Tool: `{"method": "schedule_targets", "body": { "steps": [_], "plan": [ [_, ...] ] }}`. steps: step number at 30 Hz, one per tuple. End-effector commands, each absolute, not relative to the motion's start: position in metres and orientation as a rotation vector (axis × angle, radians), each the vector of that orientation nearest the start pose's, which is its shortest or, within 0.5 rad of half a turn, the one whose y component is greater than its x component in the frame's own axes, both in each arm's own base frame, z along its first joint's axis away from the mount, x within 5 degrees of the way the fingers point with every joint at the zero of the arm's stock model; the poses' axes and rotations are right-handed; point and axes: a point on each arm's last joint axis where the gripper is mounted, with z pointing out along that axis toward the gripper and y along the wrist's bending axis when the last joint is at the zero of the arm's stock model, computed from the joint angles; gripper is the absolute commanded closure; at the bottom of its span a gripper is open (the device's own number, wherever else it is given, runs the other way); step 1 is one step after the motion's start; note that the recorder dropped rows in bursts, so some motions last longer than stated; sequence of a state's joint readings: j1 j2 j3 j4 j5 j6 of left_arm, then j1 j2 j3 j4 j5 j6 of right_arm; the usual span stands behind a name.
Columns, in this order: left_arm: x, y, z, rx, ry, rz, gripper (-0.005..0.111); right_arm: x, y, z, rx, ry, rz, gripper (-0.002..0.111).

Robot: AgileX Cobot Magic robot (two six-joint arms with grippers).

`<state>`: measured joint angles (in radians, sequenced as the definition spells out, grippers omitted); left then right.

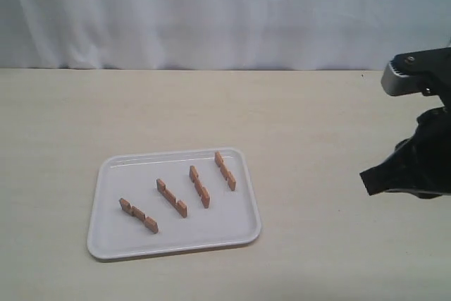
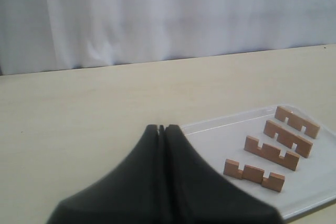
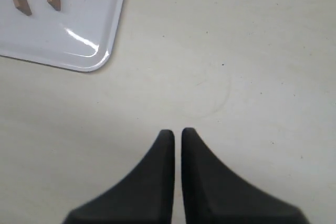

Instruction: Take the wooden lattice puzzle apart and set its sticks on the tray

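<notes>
The white tray (image 1: pixel 211 227) lies on the table at the left centre. Several separate reddish-brown notched sticks lie on it in a row, apart from one another, from one at the left (image 1: pixel 139 216) to one at the right (image 1: pixel 225 170). No assembled lattice puzzle shows. In the left wrist view the tray (image 2: pixel 220 140) and sticks (image 2: pixel 271 152) lie just beside my left gripper (image 2: pixel 161 127), which is shut on nothing. My right gripper (image 1: pixel 366 177) hovers at the far right, well clear of the tray. Its jaws (image 3: pixel 177 132) stand almost together, empty, with the tray corner (image 3: pixel 79 35) beyond.
The beige table (image 1: pixel 303 118) spreads bare around the tray. A white curtain (image 1: pixel 211 12) hangs behind its far edge. The right arm's body (image 1: pixel 416 75) fills the right edge of the exterior view. My left arm is outside that view.
</notes>
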<state>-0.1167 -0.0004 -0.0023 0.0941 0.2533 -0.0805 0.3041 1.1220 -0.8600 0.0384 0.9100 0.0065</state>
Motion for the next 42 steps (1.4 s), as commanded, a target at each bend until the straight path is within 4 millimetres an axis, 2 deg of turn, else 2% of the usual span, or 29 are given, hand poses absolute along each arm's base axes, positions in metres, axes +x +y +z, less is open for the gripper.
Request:
{"method": "schedule_targets", "body": {
  "steps": [1,6,9,15,18,21,26,30,34,36,40,42],
  "plan": [
    [0.055,-0.004,0.191,0.09,1.721,-0.061,0.107,0.178,0.059,0.291,-0.314,2.588,0.178,0.104],
    [0.055,-0.004,0.191,0.09,1.721,-0.061,0.107,0.165,0.059,0.277,-0.294,2.608,0.247,0.104],
    [0.055,-0.004,0.191,0.09,1.721,-0.061,0.107,0.16,0.057,0.275,-0.304,2.537,0.248,0.104],
    [0.055,-0.004,0.191,0.09,1.721,-0.061,0.107,0.135,0.045,0.295,-0.28,2.16,0.244,0.104],
    [0.055,-0.004,0.191,0.09,1.721,-0.061,0.107,0.121,0.04,0.294,-0.265,2.033,0.25,0.104],
    [0.055,-0.004,0.191,0.09,1.721,-0.061,0.107,0.118,0.038,0.278,-0.26,1.935,0.24,0.104],
    [0.055,-0.004,0.191,0.09,1.721,-0.061,0.107,0.112,0.036,0.247,-0.256,1.974,0.242,0.104],
    [0.055,-0.004,0.191,0.09,1.721,-0.061,0.107,0.11,0.035,0.234,-0.261,2.019,0.236,0.104],
    [0.055,-0.004,0.191,0.09,1.721,-0.061,0.107,0.106,0.034,0.237,-0.258,1.992,0.24,0.104],
    [0.055,-0.004,0.191,0.09,1.721,-0.061,0.107,0.097,0.031,0.235,-0.248,1.95,0.242,0.104],
    [0.055,-0.004,0.191,0.09,1.721,-0.061,0.107,0.082,0.026,0.217,-0.245,1.921,0.246,0.104],
    [0.055,-0.004,0.191,0.09,1.721,-0.061,0.107,0.075,0.022,0.202,-0.214,1.919,0.225,0.104]
  ]
}}
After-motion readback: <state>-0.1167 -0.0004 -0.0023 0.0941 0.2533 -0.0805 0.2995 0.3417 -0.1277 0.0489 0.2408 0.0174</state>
